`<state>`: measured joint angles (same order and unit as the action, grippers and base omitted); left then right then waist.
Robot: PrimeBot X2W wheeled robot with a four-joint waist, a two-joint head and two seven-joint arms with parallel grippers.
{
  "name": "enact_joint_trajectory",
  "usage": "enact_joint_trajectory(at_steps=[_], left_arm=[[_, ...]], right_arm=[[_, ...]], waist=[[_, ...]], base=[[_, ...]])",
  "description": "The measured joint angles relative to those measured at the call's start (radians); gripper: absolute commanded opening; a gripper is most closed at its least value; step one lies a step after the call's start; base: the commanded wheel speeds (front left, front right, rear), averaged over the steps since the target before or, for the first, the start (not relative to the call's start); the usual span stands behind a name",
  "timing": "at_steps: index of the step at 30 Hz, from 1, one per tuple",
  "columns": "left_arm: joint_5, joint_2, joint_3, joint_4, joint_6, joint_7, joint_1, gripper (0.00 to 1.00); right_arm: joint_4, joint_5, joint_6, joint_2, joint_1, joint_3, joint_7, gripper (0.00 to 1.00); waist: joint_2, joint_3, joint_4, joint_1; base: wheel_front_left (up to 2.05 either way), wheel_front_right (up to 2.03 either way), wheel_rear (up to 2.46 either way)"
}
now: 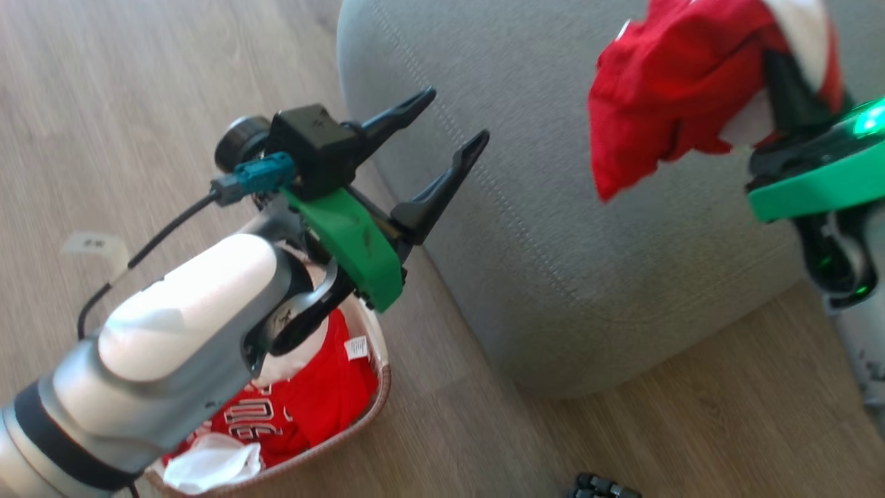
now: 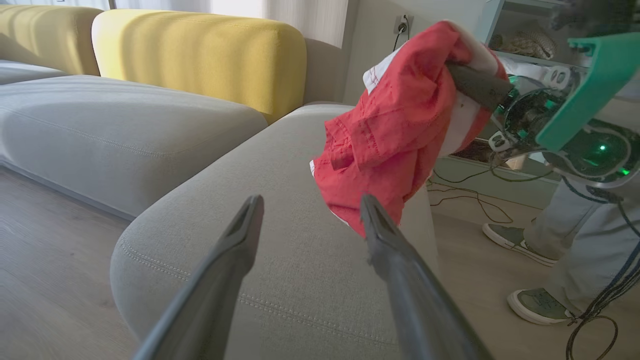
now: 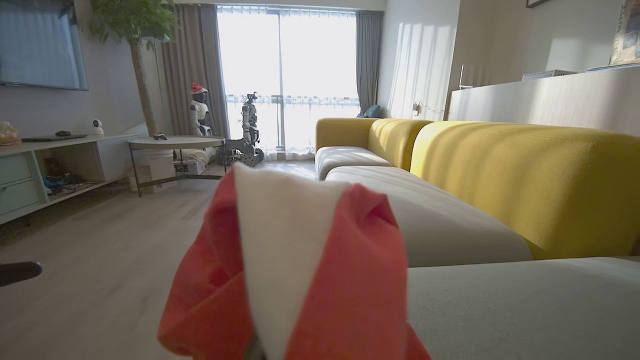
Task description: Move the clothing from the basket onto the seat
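The robot's right hand [image 1: 785, 83], clamped shut on a red garment [image 1: 664, 90] with white panels, holds it bunched in the air above the grey seat [image 1: 553, 263]. Its hem hangs clear of the cushion as far as can be judged. This looks like the delivery leg of the job: the next move calls for lowering the cloth well inside the seat's edge and opening the fingers so that it does not slide to the floor. The left hand [image 1: 456, 114], spread wide and empty, hovers over the edge of the seat, past the basket [image 1: 379, 387], which stands on the wooden floor just beside the seat's rounded corner. More red clothing [image 1: 325, 394] lies in it for later trips. Beyond the seat, a person's shoes [image 2: 520, 240] and loose cables [image 2: 465, 200] occupy the floor, and yellow backrests [image 2: 200, 55] stand behind.
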<state>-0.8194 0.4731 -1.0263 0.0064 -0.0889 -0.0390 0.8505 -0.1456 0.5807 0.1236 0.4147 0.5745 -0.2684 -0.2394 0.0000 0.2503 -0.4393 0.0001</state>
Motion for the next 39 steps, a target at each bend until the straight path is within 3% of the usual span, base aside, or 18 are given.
enact_joint_trajectory(at_steps=[10, 24, 29, 35, 37, 38, 39], left_arm=[[0.053, -0.013, -0.023, -0.040, 0.034, 0.063, 0.133, 1.00], [0.111, -0.083, -0.062, -0.039, 0.091, 0.072, 0.241, 1.00], [0.113, -0.091, -0.065, -0.028, 0.107, 0.068, 0.270, 1.00], [0.112, -0.098, -0.066, -0.010, 0.108, 0.058, 0.274, 1.00], [0.112, -0.098, -0.066, -0.007, 0.108, 0.055, 0.274, 1.00], [0.112, -0.098, -0.066, -0.004, 0.108, 0.055, 0.274, 1.00], [0.112, -0.098, -0.066, -0.003, 0.108, 0.055, 0.274, 1.00]], right_arm=[[-0.125, 0.028, 0.000, 0.055, 0.154, 0.103, -0.013, 0.00], [-0.305, 0.022, 0.000, 0.183, 0.318, 0.191, -0.016, 0.00], [-0.384, -0.009, 0.000, 0.188, 0.363, 0.186, -0.012, 0.00], [-0.500, -0.030, 0.000, 0.185, 0.382, 0.123, 0.107, 0.00], [-0.550, -0.026, 0.000, 0.180, 0.387, 0.098, 0.193, 0.23], [-0.562, -0.024, 0.000, 0.177, 0.387, 0.089, 0.218, 0.23], [-0.570, -0.011, 0.000, 0.171, 0.389, 0.085, 0.239, 0.36]], waist=[[0.0000, 0.149, 0.057, 0.0001], [0.0000, 0.341, 0.142, 0.0000], [0.0000, 0.379, 0.164, 0.0001], [0.0000, 0.392, 0.182, 0.0000], [0.0000, 0.391, 0.184, 0.0000], [0.0000, 0.391, 0.185, 0.0000], [0.0000, 0.390, 0.186, 0.0000]], base=[[0.00, 0.00, 0.00], [0.00, 0.00, 0.00], [0.00, 0.00, 0.00], [0.00, 0.00, 0.00], [0.00, 0.00, 0.00], [0.00, 0.00, 0.00], [0.00, 0.00, 0.00]])
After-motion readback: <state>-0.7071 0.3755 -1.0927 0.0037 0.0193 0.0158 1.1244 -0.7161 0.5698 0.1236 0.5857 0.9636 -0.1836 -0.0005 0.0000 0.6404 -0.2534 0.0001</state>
